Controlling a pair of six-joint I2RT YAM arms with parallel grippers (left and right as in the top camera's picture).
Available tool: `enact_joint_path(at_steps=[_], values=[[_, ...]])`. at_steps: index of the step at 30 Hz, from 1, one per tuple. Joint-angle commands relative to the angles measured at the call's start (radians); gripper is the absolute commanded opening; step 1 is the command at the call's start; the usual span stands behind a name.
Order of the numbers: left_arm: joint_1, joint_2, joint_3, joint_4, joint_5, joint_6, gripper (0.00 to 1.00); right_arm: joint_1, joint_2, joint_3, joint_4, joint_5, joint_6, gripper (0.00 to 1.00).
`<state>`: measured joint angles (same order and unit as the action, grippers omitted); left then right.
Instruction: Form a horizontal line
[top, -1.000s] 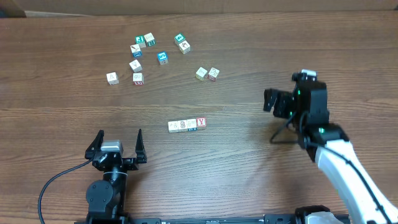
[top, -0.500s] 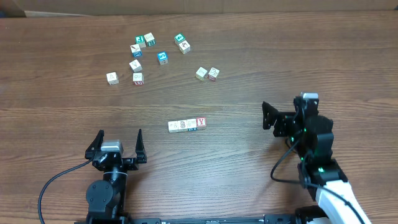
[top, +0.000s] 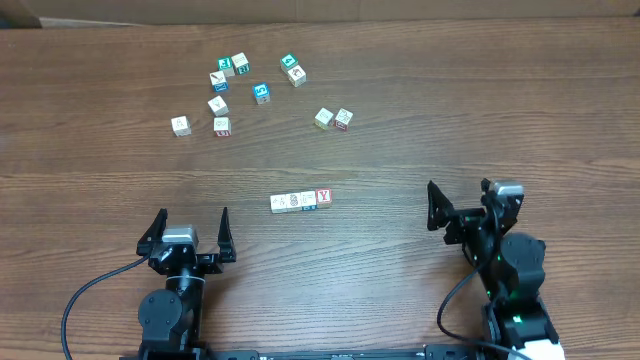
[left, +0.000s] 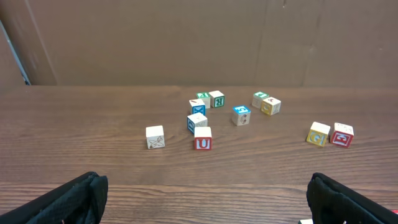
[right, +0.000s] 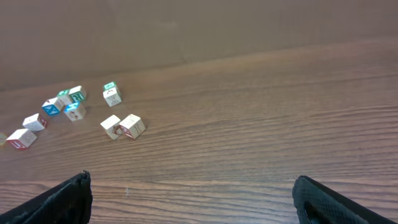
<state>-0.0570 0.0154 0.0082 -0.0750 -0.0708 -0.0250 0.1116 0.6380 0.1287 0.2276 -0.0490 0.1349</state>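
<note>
You have both the left end effector (top: 192, 228) and right end effector (top: 463, 202) spread apart, empty. The horizontal line (top: 300, 201) looks light, rigid; pinch one cube's flat sides.

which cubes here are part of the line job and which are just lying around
Part of the job:
- the horizontal line, a short row of touching white cubes mid-table, red Y at its right end
- left gripper and right gripper, both open and empty

Just lying about:
- the scattered cubes at the far left
- the pair of cubes to their right
</note>
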Motion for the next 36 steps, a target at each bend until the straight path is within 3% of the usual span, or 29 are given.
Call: enact_joint_path(at_steps=[1, 22, 31, 36], values=[[0.006, -0.011, -0.003, 0.001, 0.011, 0.018, 1.0, -0.003, -0.066, -0.033, 0.013, -0.006, -0.01, 1.0], [0.006, -0.011, -0.003, 0.001, 0.011, 0.018, 1.0, -0.042, -0.388, -0.121, -0.066, -0.019, -0.01, 1.0], [0.006, -0.011, -0.003, 0.001, 0.012, 0.018, 1.0, -0.042, -0.572, -0.121, -0.301, -0.021, -0.01, 1.0], [0.006, -0.011, -0.003, 0.001, 0.011, 0.018, 1.0, -0.042, -0.636, -0.121, -0.309, -0.02, -0.013, 1.0]])
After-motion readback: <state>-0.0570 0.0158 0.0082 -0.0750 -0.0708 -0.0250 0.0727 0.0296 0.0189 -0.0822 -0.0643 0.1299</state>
